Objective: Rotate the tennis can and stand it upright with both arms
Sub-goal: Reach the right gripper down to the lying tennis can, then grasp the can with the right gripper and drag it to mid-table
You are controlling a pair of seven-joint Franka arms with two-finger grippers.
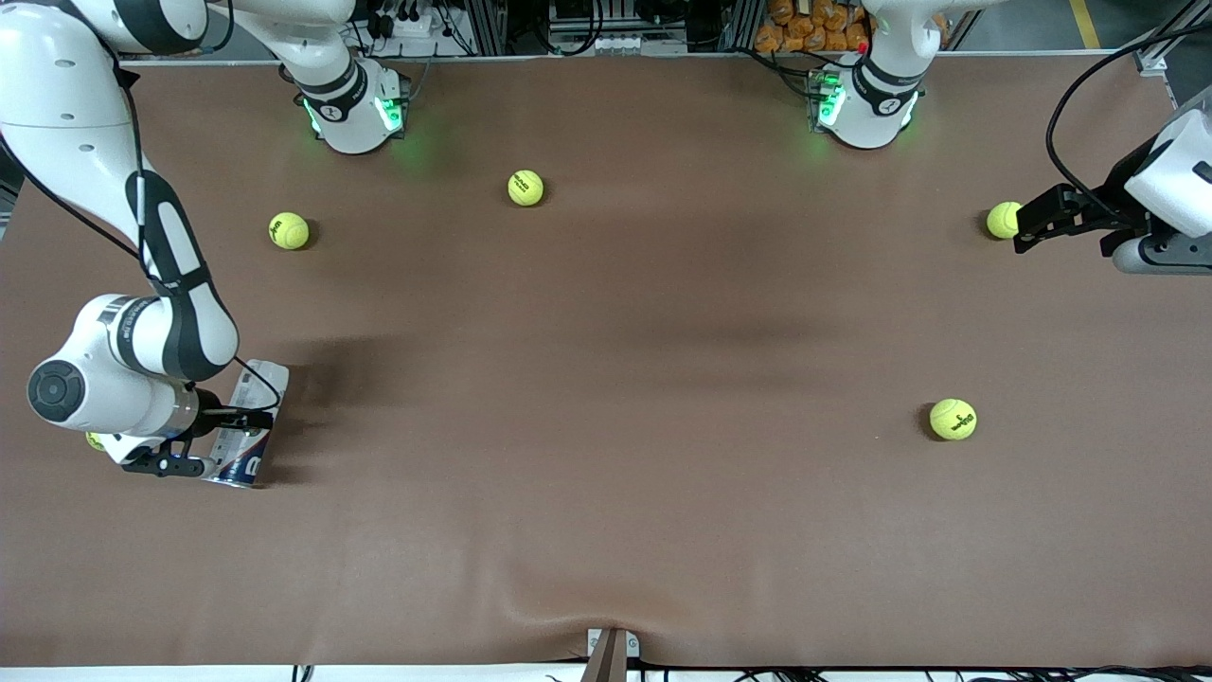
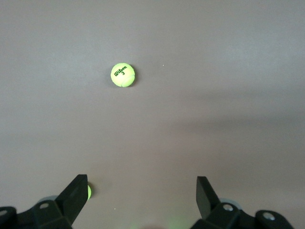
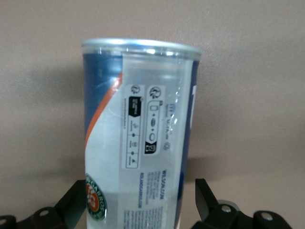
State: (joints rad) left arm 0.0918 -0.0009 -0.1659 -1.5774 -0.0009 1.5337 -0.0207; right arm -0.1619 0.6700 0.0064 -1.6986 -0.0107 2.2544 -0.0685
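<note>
The tennis can [image 1: 248, 421] lies on its side on the brown table at the right arm's end. It is a clear tube with a white, blue and red label. My right gripper [image 1: 232, 441] is low over it, open, with one finger on each side of the tube. In the right wrist view the can [image 3: 138, 119] fills the space between the fingers [image 3: 207, 200], and a gap shows beside one of them. Its silvery rim [image 3: 140, 47] points away from the hand. My left gripper [image 1: 1027, 227] waits open at the left arm's end, holding nothing [image 2: 142, 191].
Yellow tennis balls lie scattered on the table: one [image 1: 1004, 220] right beside the left gripper, one [image 1: 953, 419] nearer the front camera, two [image 1: 525, 188] [image 1: 289, 230] nearer the bases, and one [image 1: 95, 440] mostly hidden under the right arm. The left wrist view shows a ball [image 2: 123, 75] farther off.
</note>
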